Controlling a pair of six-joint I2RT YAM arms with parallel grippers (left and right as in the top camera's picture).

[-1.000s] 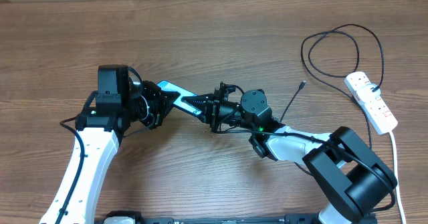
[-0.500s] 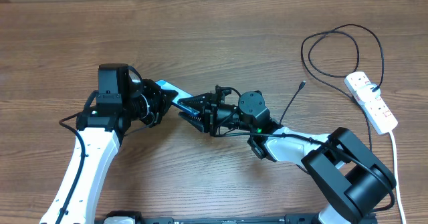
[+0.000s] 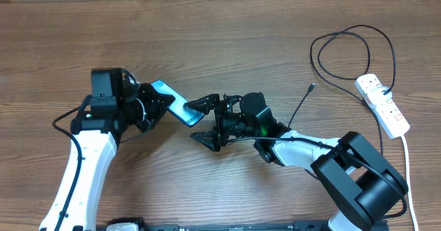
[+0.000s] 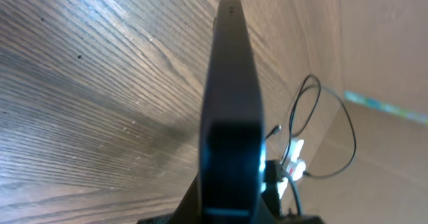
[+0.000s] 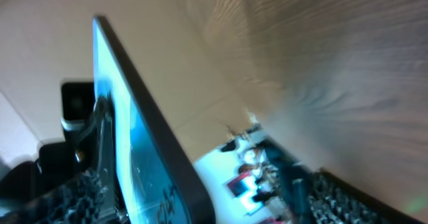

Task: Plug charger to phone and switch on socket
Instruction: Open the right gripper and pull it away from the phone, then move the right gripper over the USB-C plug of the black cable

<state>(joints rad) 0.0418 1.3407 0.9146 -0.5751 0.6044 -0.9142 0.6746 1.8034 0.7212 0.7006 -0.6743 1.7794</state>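
Status: nothing on the task list is done yet, as far as I can see.

- phone (image 3: 172,101): off the bench (image 3: 227,31), held tilted in the air left of centre. The left gripper (image 3: 157,105) is clamped on its near end, and the left wrist view shows it edge-on between the fingers.
- right gripper (image 3: 202,121): jaws spread wide and grasping nothing. The upper finger sits just beside the phone's free end; I can't tell whether it touches.
- charger (image 3: 303,105): the free plug tip lies loose on the bench, right of the right gripper and well apart from the phone. It is not in any gripper and not in the phone.
- The cable loops back toward the socket (image 3: 383,105) at the right edge of the bench. It reaches the strip, but whether it's seated in an outlet is too small to tell.
- The socket's switch positions aren't resolvable from the overhead view (call it unknown, not off). Its thick white cord (image 3: 408,163) runs off toward the front edge.

My read of what's left is to pick up the plug tip, mate it to the phone's port, then flip the socket switch, so basically all of it.

Writing: none is readable. The right wrist view shows dark marks low on the lit teal screen, too blurred to read. The socket has small reddish spots but no legible label, and I see no brand on the arms.
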